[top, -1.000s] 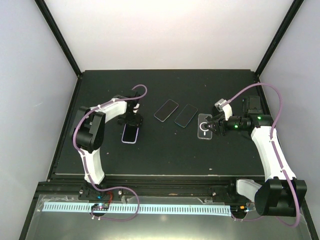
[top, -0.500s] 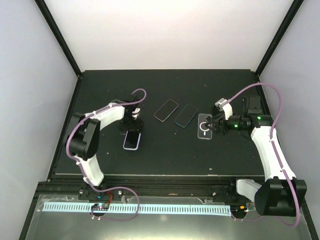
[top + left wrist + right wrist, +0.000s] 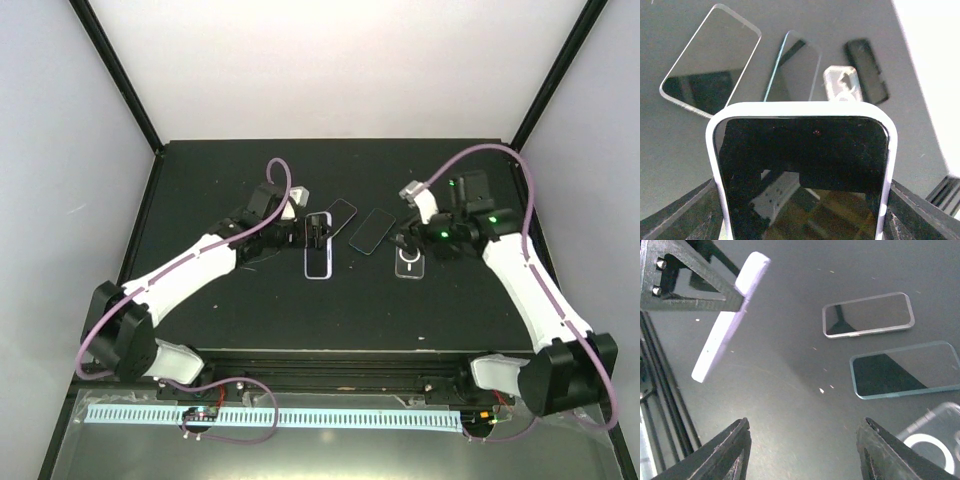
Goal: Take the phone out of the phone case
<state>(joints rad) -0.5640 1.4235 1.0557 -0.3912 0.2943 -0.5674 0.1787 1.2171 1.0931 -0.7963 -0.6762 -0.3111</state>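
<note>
The left gripper (image 3: 317, 232) holds the pale purple phone case (image 3: 892, 165) tight by its two long sides. The phone (image 3: 800, 170) sits inside the case, its dark screen facing the wrist camera. It hangs tilted over the black table (image 3: 220, 180). The right gripper (image 3: 807, 450) is partly open with nothing in it, close to a clear case (image 3: 410, 262). A grey phone (image 3: 867, 315) and a green-edged phone (image 3: 905, 369) lie flat side by side.

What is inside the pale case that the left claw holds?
A phone with a dark screen fills the pale case. The case covers the phone's back and edges, so they cannot be seen.
</note>
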